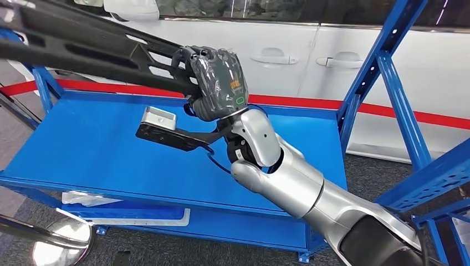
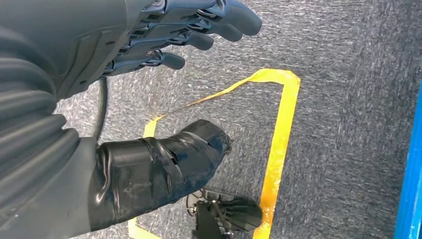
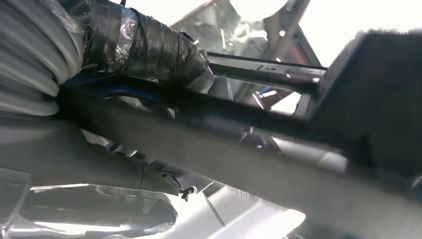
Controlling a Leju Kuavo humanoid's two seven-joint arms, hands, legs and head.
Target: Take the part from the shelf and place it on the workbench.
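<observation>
**Right hand gripping long black part above blue shelf**

The right hand (image 1: 217, 83) is raised over the blue shelf (image 1: 83, 144), its fingers wrapped around a long black part (image 1: 83, 52). The part is a slotted, strut-like piece that runs from the hand up toward the upper left of the head view, clear of the shelf surface. In the right wrist view the same black part (image 3: 239, 124) crosses close in front of the camera, with the tape-wrapped thumb (image 3: 154, 50) lying against it.

The silver right forearm (image 1: 299, 185) enters from lower right. The wrist camera bracket (image 1: 163, 128) juts out below the hand, above the shelf deck.

The left hand (image 2: 164, 35) hangs over grey carpet (image 2: 348, 99), fingers apart and slightly curled, holding nothing. A yellow tape outline (image 2: 281, 144) is marked on the floor below it.

Behind the shelf stands a white car (image 1: 310, 50), with a red barrier belt strung in front of it. A blue rack upright (image 1: 382, 61) rises at right. A lower shelf tier carries a flat pale piece (image 1: 138, 219).
</observation>
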